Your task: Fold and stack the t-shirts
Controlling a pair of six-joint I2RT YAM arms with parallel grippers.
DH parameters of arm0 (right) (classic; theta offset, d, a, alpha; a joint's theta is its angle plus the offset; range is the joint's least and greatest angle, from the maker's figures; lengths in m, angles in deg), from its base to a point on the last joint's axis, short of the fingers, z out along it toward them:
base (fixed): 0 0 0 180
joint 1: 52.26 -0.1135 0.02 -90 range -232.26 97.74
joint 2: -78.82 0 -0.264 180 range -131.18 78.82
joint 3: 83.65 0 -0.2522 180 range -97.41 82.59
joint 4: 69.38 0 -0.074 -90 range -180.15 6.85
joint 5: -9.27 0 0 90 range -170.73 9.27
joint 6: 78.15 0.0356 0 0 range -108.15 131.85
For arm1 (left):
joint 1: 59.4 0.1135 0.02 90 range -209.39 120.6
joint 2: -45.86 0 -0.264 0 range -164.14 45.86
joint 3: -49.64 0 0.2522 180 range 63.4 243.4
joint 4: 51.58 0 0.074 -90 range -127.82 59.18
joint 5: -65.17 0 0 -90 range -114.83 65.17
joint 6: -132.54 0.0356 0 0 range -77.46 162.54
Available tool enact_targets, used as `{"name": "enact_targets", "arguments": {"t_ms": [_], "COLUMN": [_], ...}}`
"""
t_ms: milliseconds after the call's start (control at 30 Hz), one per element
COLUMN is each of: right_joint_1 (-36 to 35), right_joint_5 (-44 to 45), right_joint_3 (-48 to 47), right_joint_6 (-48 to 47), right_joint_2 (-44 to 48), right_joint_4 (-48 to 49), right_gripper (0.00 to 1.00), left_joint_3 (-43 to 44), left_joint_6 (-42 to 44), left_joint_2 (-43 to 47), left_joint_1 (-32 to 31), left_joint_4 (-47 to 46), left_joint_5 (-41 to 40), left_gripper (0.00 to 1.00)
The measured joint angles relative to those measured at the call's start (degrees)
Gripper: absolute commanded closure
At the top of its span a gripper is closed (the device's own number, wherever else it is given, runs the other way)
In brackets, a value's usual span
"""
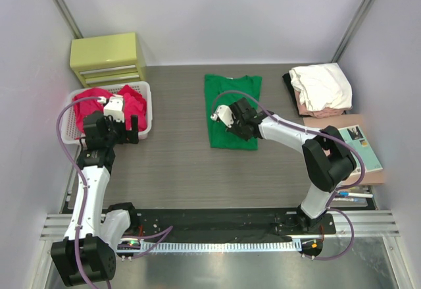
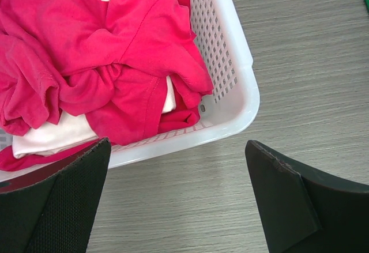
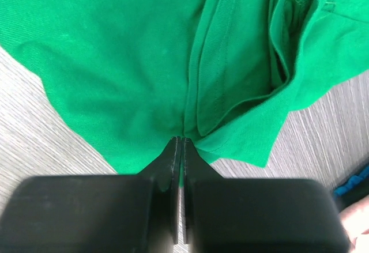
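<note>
Starting at the left of the table (image 1: 177, 164), a white basket (image 1: 146, 108) is found at about 10 o'clock. Red t-shirts (image 1: 89, 108) are heaped in it, crumpled, and a white garment (image 2: 52, 140) is bunched among them. The left hand (image 1: 122, 131) is held over the basket's near right corner, at the basket's 5 o'clock. Its jaws are spread wide and nothing is gripped between them. Behind the basket, at 11 o'clock, a yellow-green drawer unit (image 1: 107, 57) is set against the back wall.

Near the middle of the table, towards 12 o'clock, the green t-shirt (image 1: 223, 95) is laid out, with one side folded over lengthwise. The right hand (image 1: 230, 119) is placed on its near half. Its jaws are pressed together, and a folded edge of the green cloth is pinched at their tips.

At 2 o'clock a pile is seen: a white t-shirt (image 1: 322, 85) is laid on top, a pale pink t-shirt (image 1: 316, 112) is tucked under it, and a black t-shirt (image 1: 289, 81) is shown at its left edge. At 3 o'clock a teal-covered book (image 1: 360, 149) is laid on a brown board (image 1: 348, 119).
</note>
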Motion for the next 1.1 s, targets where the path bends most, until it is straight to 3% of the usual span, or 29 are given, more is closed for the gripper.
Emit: {"name": "enact_targets", "arguments": {"t_ms": [33,167,833,867,900,933,1100], "right_joint_1": [0.0,0.0,0.0,0.0,0.0,0.1,0.8], "right_joint_5": [0.4,1.8,4.3,4.3,4.4,4.4,4.5], "right_joint_3": [-0.1,-0.7,-4.9,-4.9,-4.9,-4.9,-4.3], "right_joint_6": [-0.1,-0.9,-1.5,-1.5,-1.6,-1.6,-1.7], "right_joint_2": [0.0,0.0,-5.5,-5.6,-5.6,-5.6,-5.6], "right_joint_4": [0.0,0.0,3.8,3.9,3.9,3.9,5.2], "right_gripper": [0.53,0.39,0.41,0.42,0.84,0.99,0.99], "left_joint_3": [0.0,0.0,0.0,0.0,0.0,0.0,0.0], "left_joint_6": [0.0,0.0,0.0,0.0,0.0,0.0,0.0], "left_joint_2": [0.0,0.0,0.0,0.0,0.0,0.0,0.0], "left_joint_1": [0.0,0.0,0.0,0.0,0.0,0.0,0.0], "left_joint_4": [0.0,0.0,0.2,0.2,0.2,0.2,0.2], "left_joint_5": [0.0,0.0,0.2,0.2,0.2,0.2,0.4], "left_gripper": [0.0,0.0,0.0,0.0,0.0,0.0,0.0]}}
